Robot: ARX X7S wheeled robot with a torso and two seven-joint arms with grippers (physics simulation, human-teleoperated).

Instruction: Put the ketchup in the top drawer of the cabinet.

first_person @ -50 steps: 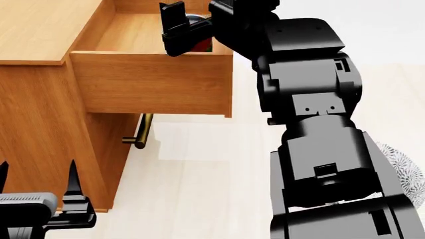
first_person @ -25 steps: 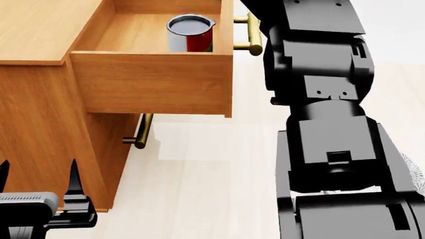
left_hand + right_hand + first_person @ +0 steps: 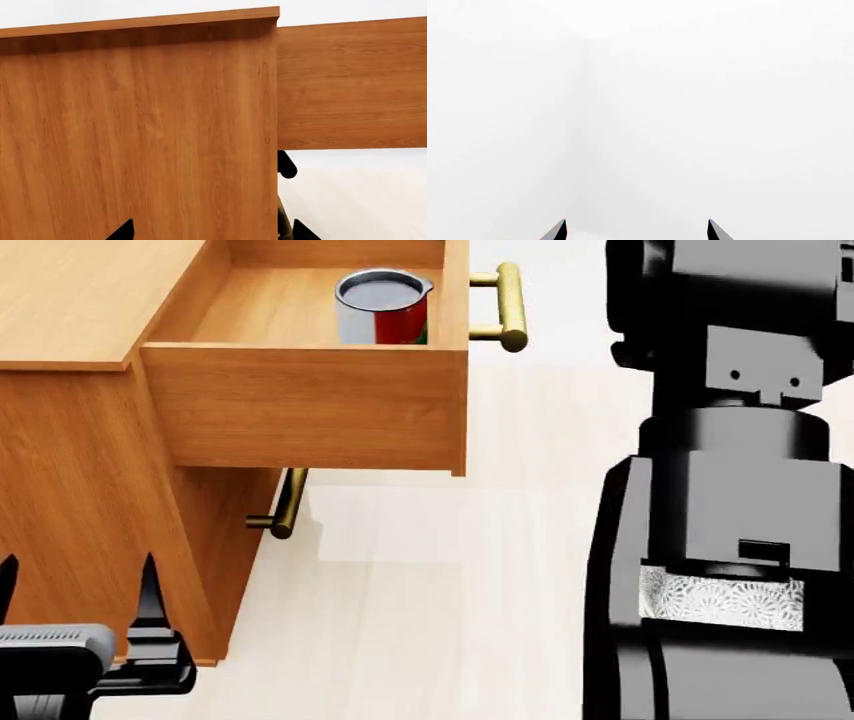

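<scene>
The ketchup, a red-labelled tin with a silver lid, stands upright inside the open top drawer of the orange-brown cabinet, near the drawer's front panel and brass handle. My right gripper is open and empty and faces only blank white. It is out of the head view, where only its black arm shows at the right. My left gripper is open and empty, low beside the cabinet's side. Its fingertips show in the left wrist view.
The lower drawer is shut; its brass handle sticks out under the open drawer. The drawer's side wall juts out past the cabinet. A grey patterned bowl shows through a gap in the right arm. Pale floor lies in front.
My right gripper, which was at the ketchup in the drawer, has let go and moved up and right out of the head view. The ketchup stays standing in the drawer. The left arm has not moved.
</scene>
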